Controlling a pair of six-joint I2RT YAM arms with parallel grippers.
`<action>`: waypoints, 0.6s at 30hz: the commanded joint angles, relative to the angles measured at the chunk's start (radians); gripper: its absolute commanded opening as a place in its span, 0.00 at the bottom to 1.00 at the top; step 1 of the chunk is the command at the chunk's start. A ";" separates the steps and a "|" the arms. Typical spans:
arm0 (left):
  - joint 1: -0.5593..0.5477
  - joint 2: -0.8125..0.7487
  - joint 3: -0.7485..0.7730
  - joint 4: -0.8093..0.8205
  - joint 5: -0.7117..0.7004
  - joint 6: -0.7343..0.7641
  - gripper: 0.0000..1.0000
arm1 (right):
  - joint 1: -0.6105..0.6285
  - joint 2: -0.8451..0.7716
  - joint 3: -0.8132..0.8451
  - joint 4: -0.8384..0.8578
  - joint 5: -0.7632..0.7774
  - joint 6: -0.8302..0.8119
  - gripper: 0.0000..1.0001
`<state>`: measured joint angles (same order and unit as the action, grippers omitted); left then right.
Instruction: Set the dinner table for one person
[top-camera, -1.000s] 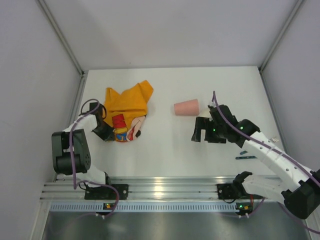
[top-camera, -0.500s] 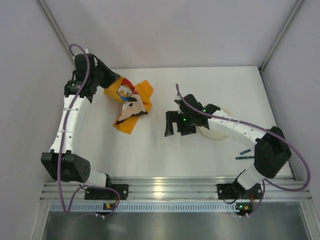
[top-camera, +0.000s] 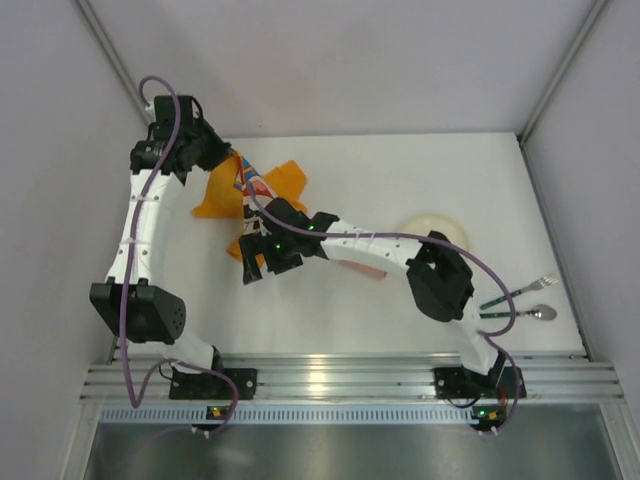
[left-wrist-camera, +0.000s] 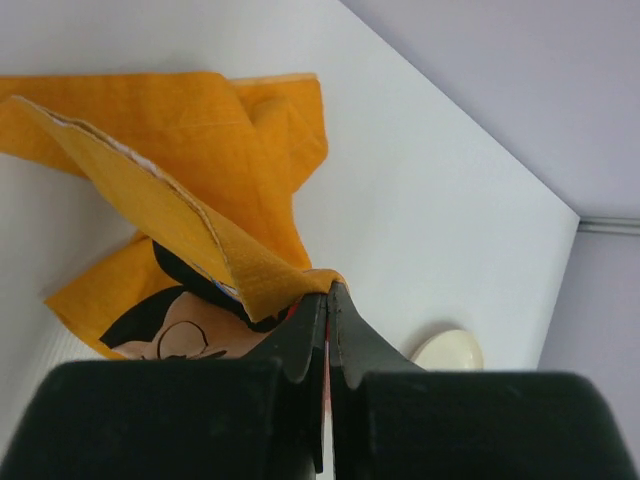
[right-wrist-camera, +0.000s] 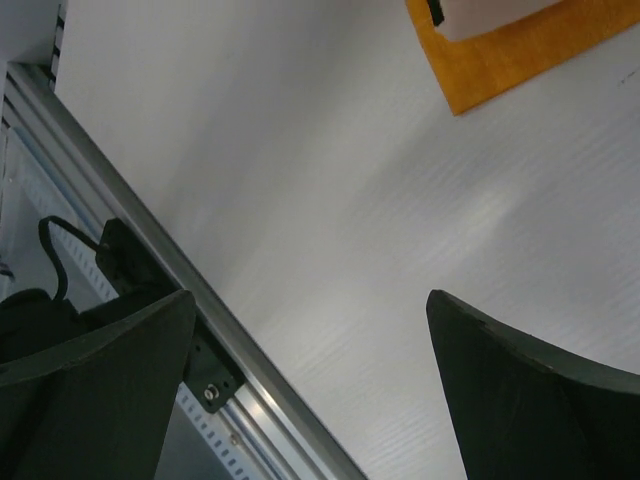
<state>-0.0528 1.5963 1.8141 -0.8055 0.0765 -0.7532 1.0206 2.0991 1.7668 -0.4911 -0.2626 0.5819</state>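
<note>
On the white dinner table (top-camera: 400, 170) an orange cartoon placemat (top-camera: 282, 180) lies crumpled at the far left. My left gripper (top-camera: 222, 162) is shut on one edge of it and holds that edge lifted. In the left wrist view the orange cloth (left-wrist-camera: 200, 150) folds down into the closed left gripper (left-wrist-camera: 328, 292). My right gripper (top-camera: 262, 270) reaches across to the placemat's near corner, open. In the right wrist view the right gripper (right-wrist-camera: 310, 297) is spread over bare table with nothing in it, and the orange corner (right-wrist-camera: 510, 50) lies beyond it.
A cream plate (top-camera: 435, 228) sits right of centre, also seen as the plate (left-wrist-camera: 447, 352). A pink cup (top-camera: 372, 269) peeks from under the right arm. A fork (top-camera: 515, 296) and spoon (top-camera: 540, 313) lie at the near right. The aluminium rail (right-wrist-camera: 200, 310) runs along the near edge.
The left gripper has swung from the near left to the far left, pulling the placemat's edge up with it. The right gripper has moved left across the table to the placemat's near corner.
</note>
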 joint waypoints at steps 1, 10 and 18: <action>0.031 -0.041 -0.038 -0.026 -0.064 0.012 0.00 | 0.003 0.094 0.117 0.046 0.040 0.038 1.00; 0.116 -0.065 -0.067 -0.032 -0.060 0.038 0.00 | -0.001 0.294 0.287 0.034 0.157 0.079 1.00; 0.162 -0.065 -0.087 -0.038 -0.026 0.074 0.00 | -0.011 0.423 0.404 -0.009 0.243 0.131 0.98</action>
<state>0.0975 1.5768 1.7393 -0.8471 0.0360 -0.7082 1.0187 2.4691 2.1281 -0.4816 -0.0849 0.6762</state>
